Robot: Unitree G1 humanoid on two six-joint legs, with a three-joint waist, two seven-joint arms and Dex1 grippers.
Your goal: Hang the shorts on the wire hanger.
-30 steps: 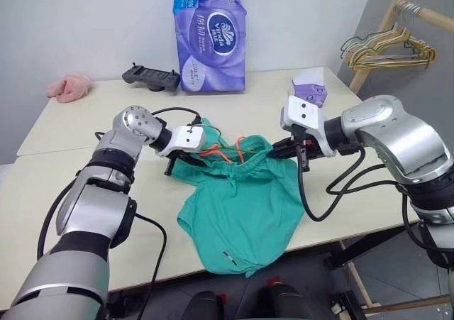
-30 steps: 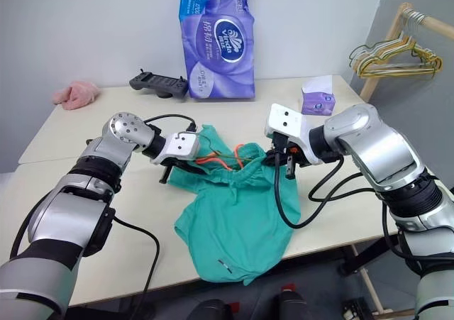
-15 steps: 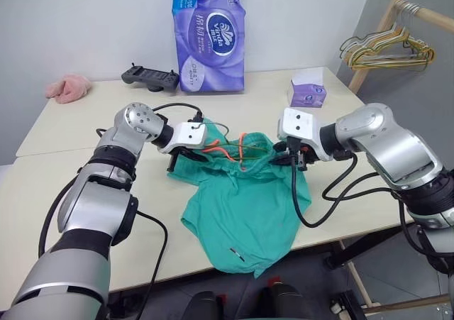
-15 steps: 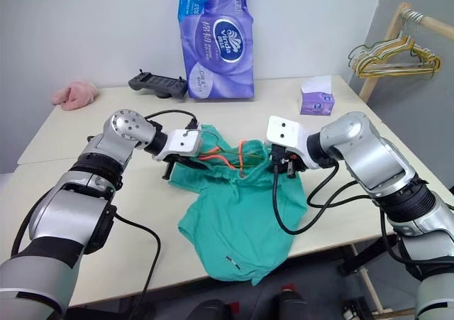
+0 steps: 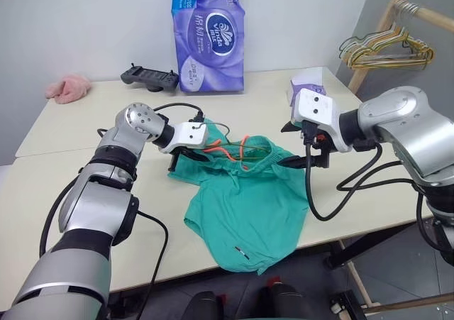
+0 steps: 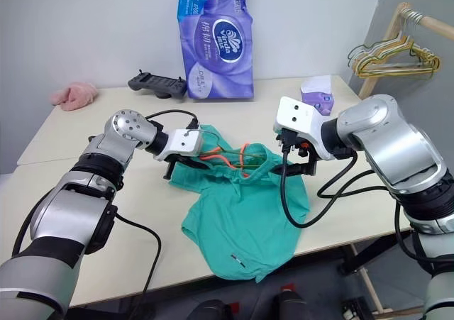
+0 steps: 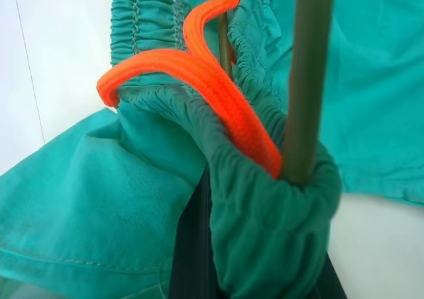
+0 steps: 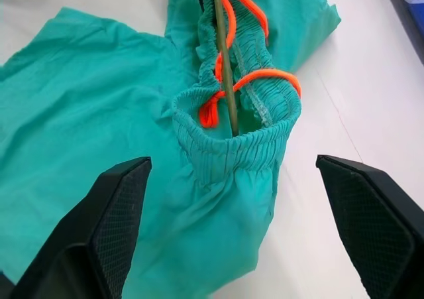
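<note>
A cream table (image 5: 85,132) stands against a pale wall (image 5: 85,22); wooden rack (image 5: 397,11) at right

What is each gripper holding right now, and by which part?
Left gripper: shut on the shorts at the waistband end. Right gripper: jaws open, holding nothing.

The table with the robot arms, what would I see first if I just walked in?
Probably the bright teal shorts, draped over the near edge of the table, with an orange drawstring at the waistband. The left gripper is shut on one end of the waistband, where the wire hanger runs through, and the right gripper stands wide open, at the other end. Behind them stands a tall purple tissue pack.
</note>
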